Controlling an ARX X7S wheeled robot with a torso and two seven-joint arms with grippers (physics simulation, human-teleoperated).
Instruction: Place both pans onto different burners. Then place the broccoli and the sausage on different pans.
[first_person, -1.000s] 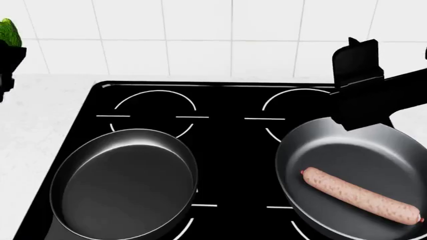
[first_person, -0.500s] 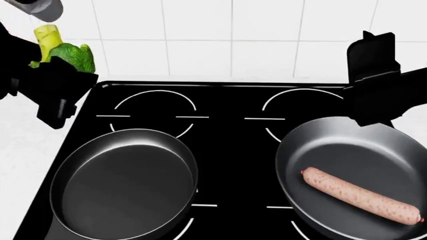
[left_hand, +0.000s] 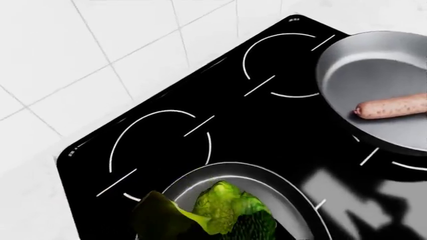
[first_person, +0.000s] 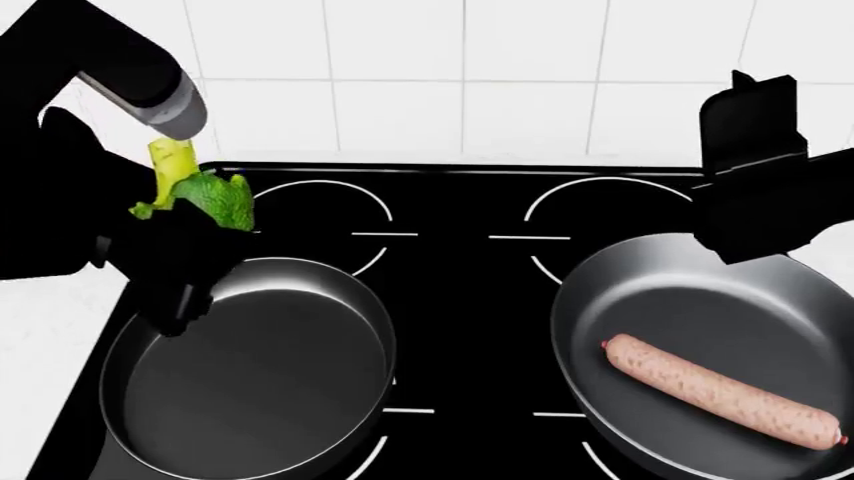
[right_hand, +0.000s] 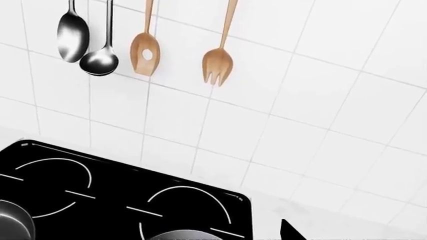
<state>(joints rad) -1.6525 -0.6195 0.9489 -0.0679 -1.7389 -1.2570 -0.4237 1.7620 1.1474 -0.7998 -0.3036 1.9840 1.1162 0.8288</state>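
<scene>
While the left gripper (first_person: 174, 255) is clamping the broccoli (first_person: 200, 200) over the empty left pan (first_person: 254, 370), only its release appears outstanding: both pans are sitting on burners, sausage (first_person: 721, 390) lying in the right pan (first_person: 707, 350). Right gripper (first_person: 754, 180): opening indeterminable, seemingly carrying nothing.

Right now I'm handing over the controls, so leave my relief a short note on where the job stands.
Left pincer: shut on the broccoli, held above the back rim of the left pan.
Right pincer: raised behind the right pan, holding nothing visible; open or shut unclear.
Done: both pans on front burners; sausage in right pan.
Left: release broccoli into the empty left pan.
</scene>
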